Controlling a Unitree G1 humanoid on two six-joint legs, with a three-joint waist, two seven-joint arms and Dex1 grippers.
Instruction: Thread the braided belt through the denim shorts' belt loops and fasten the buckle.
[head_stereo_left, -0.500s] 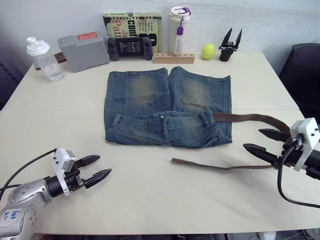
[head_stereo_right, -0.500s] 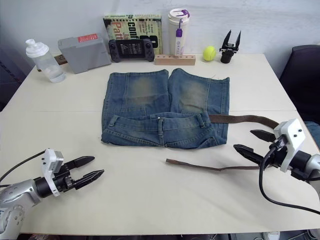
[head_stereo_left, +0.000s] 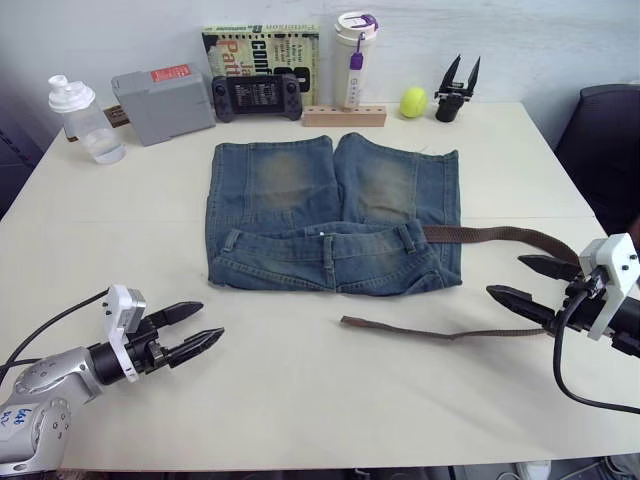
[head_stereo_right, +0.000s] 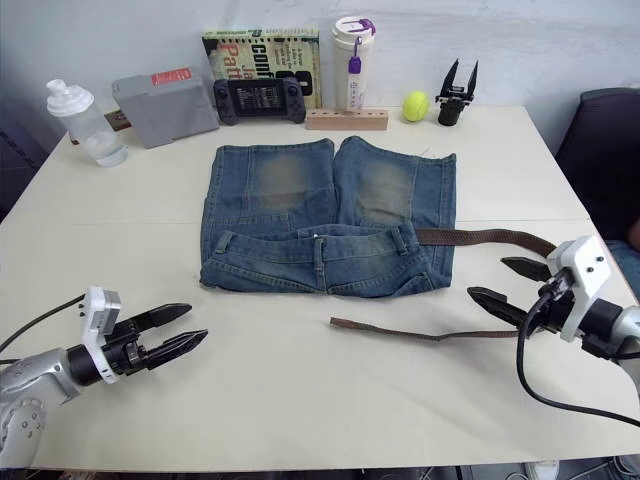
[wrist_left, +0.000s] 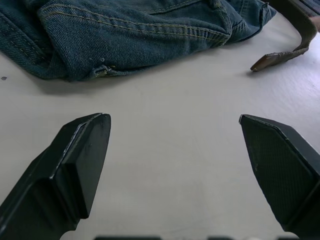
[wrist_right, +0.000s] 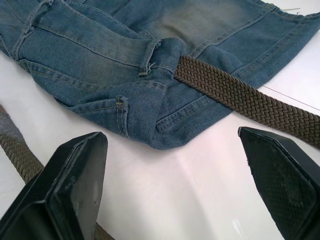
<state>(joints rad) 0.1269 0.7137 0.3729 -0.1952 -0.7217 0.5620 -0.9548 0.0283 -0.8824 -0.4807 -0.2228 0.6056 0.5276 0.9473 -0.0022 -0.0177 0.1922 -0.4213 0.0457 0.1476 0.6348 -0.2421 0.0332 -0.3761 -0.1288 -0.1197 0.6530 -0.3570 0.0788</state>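
The denim shorts (head_stereo_left: 335, 215) lie flat mid-table, waistband toward me, with belt loops (head_stereo_left: 330, 250) along it. The braided belt (head_stereo_left: 500, 235) comes out from the shorts' right side, where it passes a belt loop (wrist_right: 149, 57). It bends back near my right gripper, and its free end (head_stereo_left: 400, 330) lies on the table in front of the shorts. The buckle is hidden. My right gripper (head_stereo_left: 504, 277) stands open beside the belt's bend, touching nothing. At the front left, my left gripper (head_stereo_left: 211, 320) is open and empty, well short of the shorts (wrist_left: 140, 30).
Along the table's far edge stand a clear bottle (head_stereo_left: 85, 120), a grey box (head_stereo_left: 163, 92), a game controller (head_stereo_left: 260, 93), a book (head_stereo_left: 262, 45), a tumbler (head_stereo_left: 356, 60), a wooden block (head_stereo_left: 345, 116), a tennis ball (head_stereo_left: 413, 101) and a spare black gripper (head_stereo_left: 456, 90). A dark chair (head_stereo_left: 600, 140) sits at the right.
The whole picture has shifted slightly. My left gripper has edged a little, still open. Right gripper, belt and shorts stay as they were.
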